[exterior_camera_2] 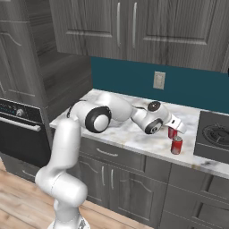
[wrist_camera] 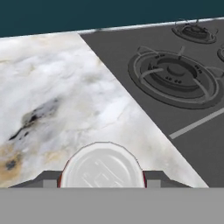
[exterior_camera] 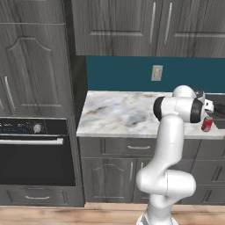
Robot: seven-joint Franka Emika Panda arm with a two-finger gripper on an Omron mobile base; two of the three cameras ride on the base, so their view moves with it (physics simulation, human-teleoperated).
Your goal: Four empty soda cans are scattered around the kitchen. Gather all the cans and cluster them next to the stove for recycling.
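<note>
A: In the right base view, at right of centre, the gripper (exterior_camera_2: 173,130) sits closed around a red soda can (exterior_camera_2: 171,132) over the marble counter (exterior_camera_2: 129,129). A second red can (exterior_camera_2: 177,145) stands just below it in the frame, close to the counter's front edge.

B: From the left base view I make out one red can (exterior_camera: 207,124) at the right edge, low beside the arm's dark wrist joint; which of the two it is, I cannot tell. The oven (exterior_camera: 35,149) fills the lower left there.

A: The stove (exterior_camera_2: 214,134) is cut off at the right edge of the right base view, near both cans.

B: The hand view gives more of it: the stove (wrist_camera: 175,83) takes the upper right, with a large round burner (wrist_camera: 173,76) and another behind it. The silver top of the held can (wrist_camera: 102,166) sits bottom centre between the finger tips, over marble just beside the stove's edge.
</note>
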